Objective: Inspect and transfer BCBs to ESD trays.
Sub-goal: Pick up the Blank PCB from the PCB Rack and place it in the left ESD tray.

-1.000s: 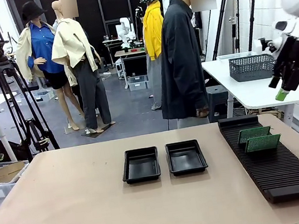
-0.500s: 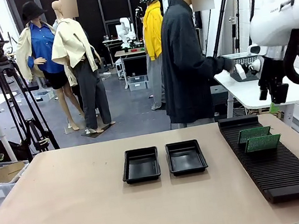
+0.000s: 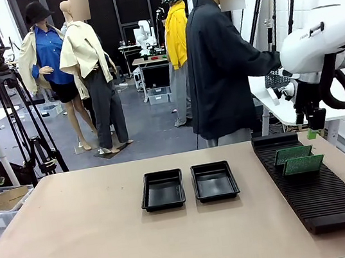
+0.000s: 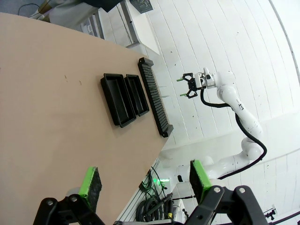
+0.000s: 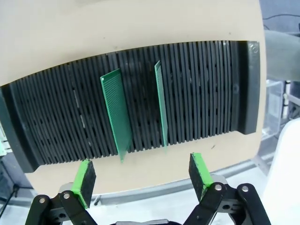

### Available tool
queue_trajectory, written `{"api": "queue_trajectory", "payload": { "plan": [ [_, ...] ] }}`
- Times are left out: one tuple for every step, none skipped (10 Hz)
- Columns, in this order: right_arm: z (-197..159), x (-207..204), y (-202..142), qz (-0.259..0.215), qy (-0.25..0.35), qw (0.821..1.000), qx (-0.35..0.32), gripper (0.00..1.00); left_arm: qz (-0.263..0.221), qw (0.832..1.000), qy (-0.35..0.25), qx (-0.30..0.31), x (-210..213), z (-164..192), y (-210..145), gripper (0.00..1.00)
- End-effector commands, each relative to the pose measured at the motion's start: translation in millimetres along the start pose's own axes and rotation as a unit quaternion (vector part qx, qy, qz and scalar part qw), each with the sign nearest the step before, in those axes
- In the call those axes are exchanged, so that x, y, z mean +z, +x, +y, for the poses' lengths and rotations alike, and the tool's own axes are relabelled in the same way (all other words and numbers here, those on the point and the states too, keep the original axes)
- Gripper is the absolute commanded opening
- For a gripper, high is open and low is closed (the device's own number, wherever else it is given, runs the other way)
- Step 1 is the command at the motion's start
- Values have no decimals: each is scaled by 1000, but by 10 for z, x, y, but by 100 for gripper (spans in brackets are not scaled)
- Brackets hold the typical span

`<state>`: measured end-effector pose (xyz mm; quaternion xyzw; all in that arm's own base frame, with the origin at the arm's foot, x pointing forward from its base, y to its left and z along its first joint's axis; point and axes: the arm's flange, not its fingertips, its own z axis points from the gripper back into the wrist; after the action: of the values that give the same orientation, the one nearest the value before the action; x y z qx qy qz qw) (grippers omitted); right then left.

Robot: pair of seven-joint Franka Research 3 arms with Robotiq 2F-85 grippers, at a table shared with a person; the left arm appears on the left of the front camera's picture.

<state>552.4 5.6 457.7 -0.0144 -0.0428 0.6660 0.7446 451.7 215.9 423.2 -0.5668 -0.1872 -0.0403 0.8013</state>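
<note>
The left gripper [image 4: 144, 177] is held released and empty above the bench [image 3: 80, 246]. At mid-bench both ESD trays [image 3: 164, 206] lie empty, so no transfer is judged done. Two BCBs [image 3: 302, 165] are stood in the slotted rack [image 3: 329, 199] along the right edge, below the released, empty right gripper [image 5: 140, 171].

At the right of the front view, the white right robot arm [image 3: 315, 43] has swung in from the frame's edge. Its black, green-padded right gripper [image 3: 312, 131] has come down to just above the far end of the long black ribbed rack [image 3: 318, 191]. The person in a dark coat [image 3: 218, 64] has turned right, and one sleeve [image 3: 260, 62] now reaches across the grey wire mesh basket [image 3: 275, 79].
</note>
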Motion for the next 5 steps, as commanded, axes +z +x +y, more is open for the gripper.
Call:
{"api": "queue_trajectory", "payload": {
  "plan": [
    [-31,-145,17,17,-11,1000,-2,100,-1,1000,4,8,9,-22,-1,100],
    [-40,-246,44,24,-15,1000,-11,100,-1,1000,4,8,9,-22,-1,100],
    [-35,-325,67,26,-7,1000,-7,100,-1,1000,4,8,9,-22,-1,100],
    [-23,-385,68,30,-5,999,-10,100,-1,1000,4,8,9,-22,-1,100],
    [8,-416,65,33,-5,999,-13,100,-1,1000,4,8,9,-22,-1,100]
  ]
}}
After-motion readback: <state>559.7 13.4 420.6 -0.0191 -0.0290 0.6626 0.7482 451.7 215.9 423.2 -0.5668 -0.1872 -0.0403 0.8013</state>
